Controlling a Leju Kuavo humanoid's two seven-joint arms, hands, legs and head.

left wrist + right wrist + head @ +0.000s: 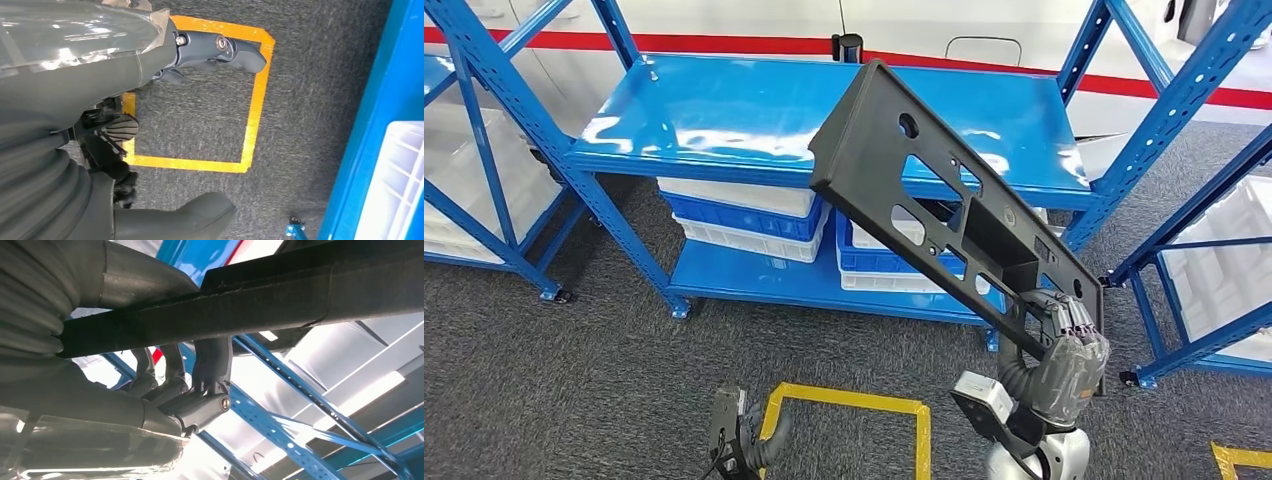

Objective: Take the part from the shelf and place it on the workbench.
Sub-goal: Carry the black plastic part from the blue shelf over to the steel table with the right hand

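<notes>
One hand, the right [1064, 345], grips a black part [944, 210] by its lower end, lifted clear of the blue shelf [724, 110] for carrying; left hand [736, 435] hangs empty, fingers apart.

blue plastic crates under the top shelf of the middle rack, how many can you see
2: one blue plastic crate left in a stack with white crates, one right, partly behind the black part. More may be hidden.

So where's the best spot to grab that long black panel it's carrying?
Probably where the right hand already grips it: the lower end of the black panel, coming from below with fingers hooked over the edge by the cut-out openings. The panel is long and tilts up toward the blue shelf, so a second hold nearer its middle would likely steady it. The left hand hangs free.
</notes>
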